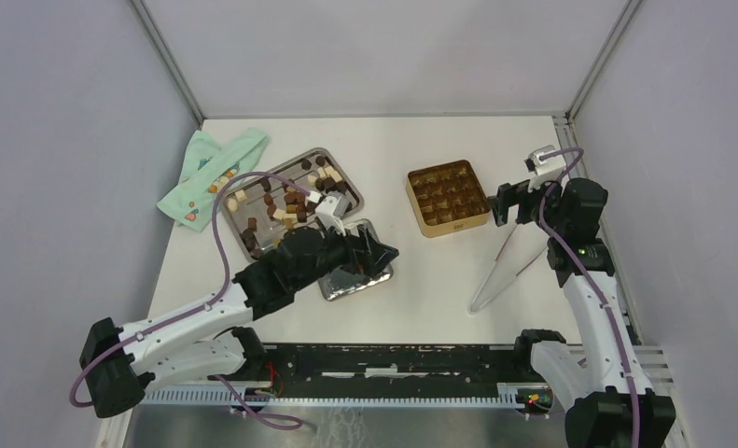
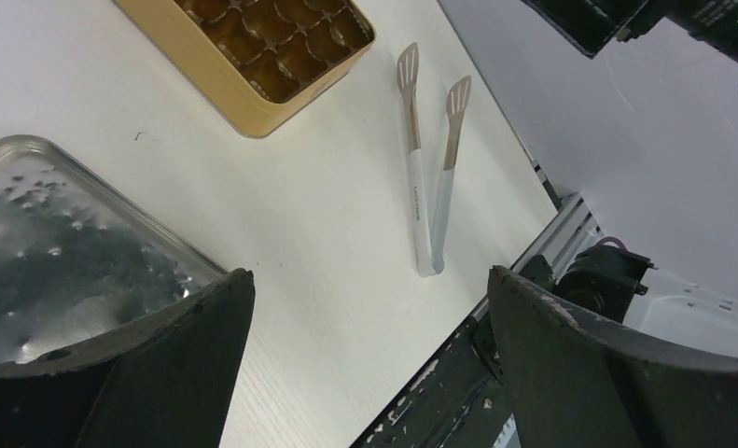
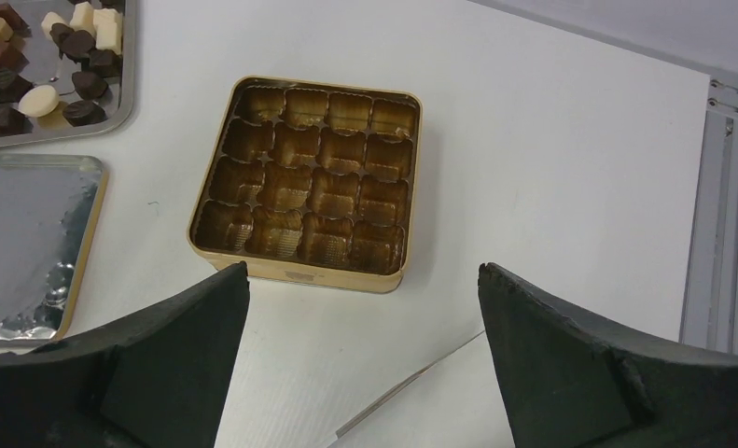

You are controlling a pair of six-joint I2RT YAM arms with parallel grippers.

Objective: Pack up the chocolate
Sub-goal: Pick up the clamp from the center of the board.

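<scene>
With jaws apart and empty, the left gripper point(image 1: 382, 254) hovers mid-bench, the right gripper point(image 1: 501, 203) beside the 16-cup tin point(image 1: 447, 227), chocolate point(image 1: 290, 201) on the far-left tray point(image 3: 127, 84).

Tongs point(image 2: 419, 201) near open gold tin point(image 2: 253, 117)

1. I find no text, brand or number here that can be read.
2. The tongs point(image 2: 421, 205) have a small grey print along one white handle, too small to read.
3. The gold tin point(image 3: 299, 274) carries a tiny mark on its front wall, also unreadable.
</scene>
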